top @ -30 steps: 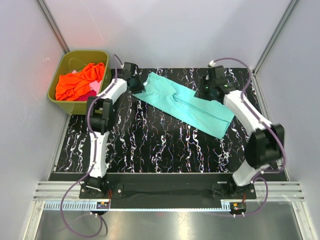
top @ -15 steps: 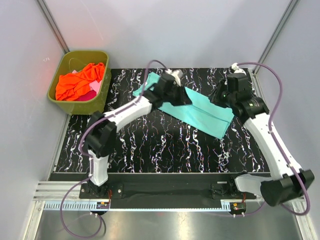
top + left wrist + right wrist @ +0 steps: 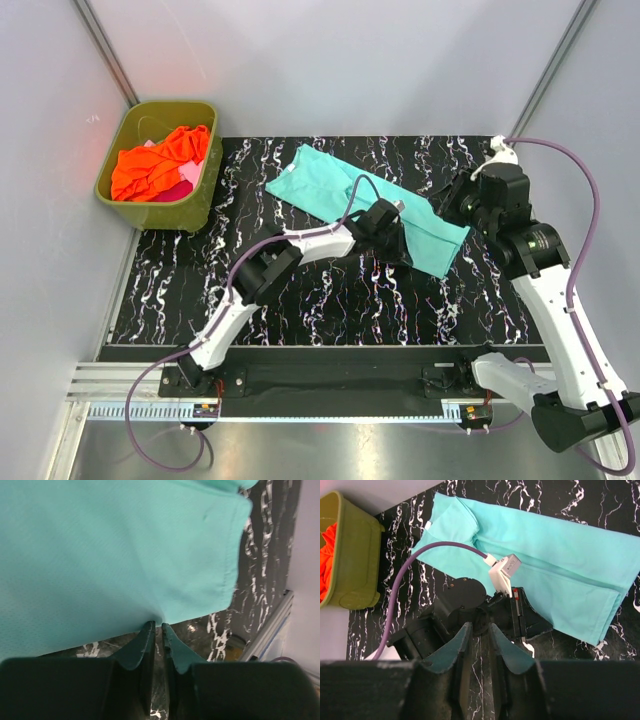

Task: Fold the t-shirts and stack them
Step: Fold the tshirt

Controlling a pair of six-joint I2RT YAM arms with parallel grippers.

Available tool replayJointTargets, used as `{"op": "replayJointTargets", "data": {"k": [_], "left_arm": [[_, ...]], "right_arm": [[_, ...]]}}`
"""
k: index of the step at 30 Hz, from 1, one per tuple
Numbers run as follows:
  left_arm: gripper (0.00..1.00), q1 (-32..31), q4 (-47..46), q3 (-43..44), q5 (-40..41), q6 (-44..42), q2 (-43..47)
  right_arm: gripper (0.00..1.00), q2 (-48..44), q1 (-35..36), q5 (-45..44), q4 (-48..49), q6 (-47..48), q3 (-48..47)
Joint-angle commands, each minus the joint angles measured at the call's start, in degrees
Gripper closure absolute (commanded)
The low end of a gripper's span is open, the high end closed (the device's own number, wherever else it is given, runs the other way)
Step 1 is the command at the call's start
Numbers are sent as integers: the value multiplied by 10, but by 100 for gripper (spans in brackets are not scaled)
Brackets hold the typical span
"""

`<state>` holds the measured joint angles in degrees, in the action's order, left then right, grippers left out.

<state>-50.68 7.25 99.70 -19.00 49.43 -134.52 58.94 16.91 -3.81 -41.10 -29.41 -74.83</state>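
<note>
A: Pinching anything, that left gripper?
B: Its jaws are closed at the near hem of the teal t-shirt, spread across the desk.
A: Right gripper?
B: Partly open, empty, raised above the desk.

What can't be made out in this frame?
1. Left wrist view: whether the left pincer has pinched the hem of the teal t-shirt; its fingertips hide the contact.
2. Top view: the pink t-shirt, mostly buried under the orange t-shirt in the tub.
3. Right wrist view: the tub, cut off by the left edge.
</note>
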Motion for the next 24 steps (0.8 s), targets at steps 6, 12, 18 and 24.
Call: {"op": "replayJointTargets", "data": {"k": [6, 12, 18, 24], "left_arm": [[85, 1, -12, -45, 20, -17, 34], [84, -3, -5, -121, 62, -25, 100], [87, -5, -44, -114, 119, -8, 166], [100, -7, -44, -25, 140, 49, 100]], "right_arm": [[74, -20, 1, 6, -6, -14, 23], [73, -22, 1, -10, -8, -10, 15], [75, -32, 1, -50, -28, -22, 10], [76, -46, 1, -43, -25, -17, 12]]}}
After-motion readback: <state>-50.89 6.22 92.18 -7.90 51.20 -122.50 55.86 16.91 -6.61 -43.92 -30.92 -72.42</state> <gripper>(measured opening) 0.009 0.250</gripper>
